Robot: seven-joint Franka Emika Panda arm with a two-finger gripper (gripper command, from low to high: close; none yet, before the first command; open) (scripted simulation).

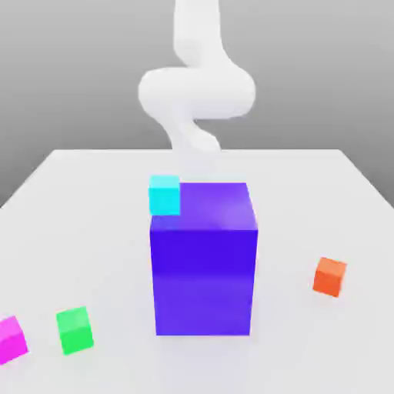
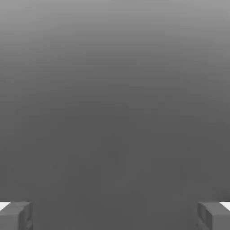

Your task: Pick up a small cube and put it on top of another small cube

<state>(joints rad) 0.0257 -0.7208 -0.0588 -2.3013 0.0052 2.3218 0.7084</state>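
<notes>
Inspection: I am holding my fingers spread to their full width, gripping nothing, with no cube yet approached.

Going left to right in the exterior view: a magenta cube [image 1: 11, 339] is sitting at the table's [image 1: 92, 200] 8 o'clock edge, a green cube [image 1: 75, 330] just beside it toward 7 o'clock, a cyan cube [image 1: 164, 195] near centre, resting on the left side of the top of a large purple block [image 1: 204, 262], and an orange cube [image 1: 330, 276] well apart at 4 o'clock. My arm [image 1: 196, 92] is rising behind the block at 12 o'clock. In the hand view my fingertips [image 2: 15, 215] are showing at opposite corners, my gripper [image 2: 115, 216] wide and empty. I am judging the small cubes rigid, light and smooth-faced, possibly slippery; I am advising a hold across two opposite flat sides at mid-height, squarely, not on corners.
</notes>
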